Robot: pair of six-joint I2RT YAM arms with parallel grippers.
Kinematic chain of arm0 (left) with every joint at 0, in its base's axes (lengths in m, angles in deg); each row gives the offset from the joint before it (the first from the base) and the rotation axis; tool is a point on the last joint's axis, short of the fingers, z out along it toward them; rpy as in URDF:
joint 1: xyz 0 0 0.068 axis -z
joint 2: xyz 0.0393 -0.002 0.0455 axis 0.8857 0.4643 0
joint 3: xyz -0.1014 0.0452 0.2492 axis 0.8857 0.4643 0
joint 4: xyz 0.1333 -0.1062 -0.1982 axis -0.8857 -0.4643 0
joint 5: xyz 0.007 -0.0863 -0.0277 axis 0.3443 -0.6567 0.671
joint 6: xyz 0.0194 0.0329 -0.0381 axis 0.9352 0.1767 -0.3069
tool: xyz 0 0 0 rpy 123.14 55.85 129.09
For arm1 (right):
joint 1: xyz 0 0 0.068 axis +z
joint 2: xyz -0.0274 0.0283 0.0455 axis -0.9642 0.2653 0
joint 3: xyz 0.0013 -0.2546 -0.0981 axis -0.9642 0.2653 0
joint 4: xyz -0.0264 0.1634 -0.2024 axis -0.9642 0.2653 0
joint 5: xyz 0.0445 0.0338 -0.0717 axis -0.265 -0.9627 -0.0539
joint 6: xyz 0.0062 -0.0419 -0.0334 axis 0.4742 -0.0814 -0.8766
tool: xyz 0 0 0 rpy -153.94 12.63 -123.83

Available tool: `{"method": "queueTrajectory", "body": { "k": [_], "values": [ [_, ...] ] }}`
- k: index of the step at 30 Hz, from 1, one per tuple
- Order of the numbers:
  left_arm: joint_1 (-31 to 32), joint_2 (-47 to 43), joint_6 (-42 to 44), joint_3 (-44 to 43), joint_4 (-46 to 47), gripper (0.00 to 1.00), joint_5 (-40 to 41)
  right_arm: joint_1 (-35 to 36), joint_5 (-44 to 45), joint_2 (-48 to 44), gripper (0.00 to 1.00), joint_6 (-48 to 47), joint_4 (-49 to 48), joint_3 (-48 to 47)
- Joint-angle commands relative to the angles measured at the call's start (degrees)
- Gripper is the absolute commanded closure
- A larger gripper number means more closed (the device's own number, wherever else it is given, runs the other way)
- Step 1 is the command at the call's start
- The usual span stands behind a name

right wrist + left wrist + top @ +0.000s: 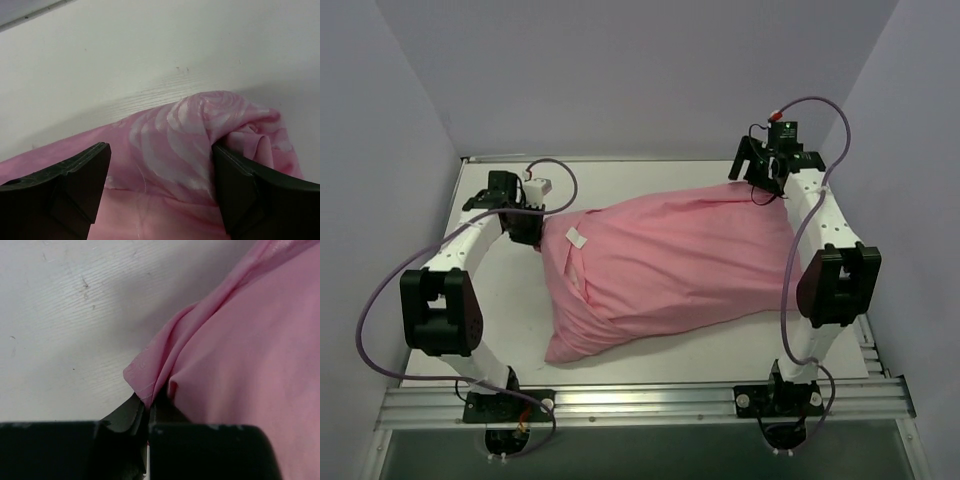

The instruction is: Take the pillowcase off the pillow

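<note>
Overhead, pale walls (620, 70) box a white table (510, 300); left end effector (148, 411) pinches pillowcase (670, 265), right end effector (161, 150) gapes.

white table, pale walls
a white table (650, 178) with faint wood grain and a few small dark scuffs; lavender walls (620, 80) on three sides; a ribbed metal rail (640, 404) along its near edge.
</note>
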Motion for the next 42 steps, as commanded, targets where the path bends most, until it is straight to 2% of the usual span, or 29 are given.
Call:
{"method": "queueTrajectory", "body": {
  "k": [1,3,7,10,11,13,15,17,19,20,21,23,26,29,31,33,36,37,39,40,42],
  "values": [
    [-2.1,-1.0,-0.4,-2.7,4.9,0.98,-0.4,-0.2,6.3,-8.1,0.19,-0.8,3.5,-5.1],
    [-3.1,-1.5,0.1,-0.9,5.4,0.98,-0.6,0.8,7.8,-11.1,0.17,-1.5,5.2,-5.1],
    [-4.3,-2.5,1.4,2.8,5.8,0.98,-0.1,3.7,16.9,-17.1,0.15,-3.9,8.5,-1.2],
    [-6.3,-3.0,2.1,5.0,6.2,0.98,-0.2,3.8,18.4,-22.9,0.13,-3.7,9.1,2.9],
    [-6.4,-3.2,2.1,5.5,6.5,0.98,-0.2,3.9,19.3,-24.0,0.01,-3.8,9.6,3.6],
    [-6.9,-3.6,2.3,5.8,6.3,0.98,-0.4,3.9,19.3,-27.3,0.00,-4.3,11.8,6.0],
    [-7.3,-4.0,2.5,5.8,5.6,0.98,-0.6,3.9,18.4,-30.1,0.00,-4.9,15.3,8.4],
    [-7.6,-5.0,3.2,6.0,4.8,0.98,-1.1,3.9,16.7,-32.3,0.00,-4.4,15.9,15.4],
    [-7.8,-6.1,4.3,6.3,3.8,0.98,-2.0,4.0,10.5,-36.2,0.00,-1.7,14.1,21.4],
    [-7.9,-6.6,4.8,6.4,2.4,0.98,-2.8,4.0,8.4,-38.3,0.00,-0.5,13.1,28.1],
    [-7.9,-7.1,5.6,6.5,1.7,0.98,-3.4,4.4,3.3,-39.2,0.00,1.6,11.0,31.3],
    [-7.9,-9.1,8.7,7.8,-0.3,0.98,-5.4,4.6,0.2,-41.5,0.01,3.6,8.1,40.1],
    [-7.8,-12.8,13.9,10.7,-2.5,0.98,-6.5,4.7,-4.0,-42.7,0.00,6.9,1.7,47.8],
    [-7.7,-16.0,19.5,12.9,-6.1,0.98,-8.6,4.6,-3.8,-37.4,0.00,7.0,-2.9,48.7],
    [-7.4,-18.0,23.6,14.4,-7.8,0.98,-9.9,4.7,-4.6,-32.5,0.02,6.7,-6.6,46.2],
    [-6.7,-19.1,26.1,15.4,-10.3,0.98,-10.3,5.7,-6.2,-23.8,0.05,7.1,-10.0,42.3],
    [-4.5,-21.6,29.8,16.5,-12.8,0.98,-11.0,9.3,-5.1,-12.2,0.06,8.2,-12.7,29.1],
    [-1.1,-23.1,31.1,16.7,-13.4,0.98,-11.0,10.3,-4.8,-9.3,0.06,8.7,-12.9,20.8],
    [2.2,-24.7,31.8,17.4,-14.9,0.97,-11.1,13.6,-5.0,-0.4,0.06,9.7,-12.8,11.3],
    [6.3,-26.4,31.8,18.3,-15.1,0.97,-10.9,14.8,-5.4,3.0,0.06,10.0,-12.2,1.1],
    [11.1,-28.1,31.3,18.8,-15.4,0.97,-10.8,18.6,-7.1,13.5,0.07,10.0,-8.3,-10.1]
  ]
}}
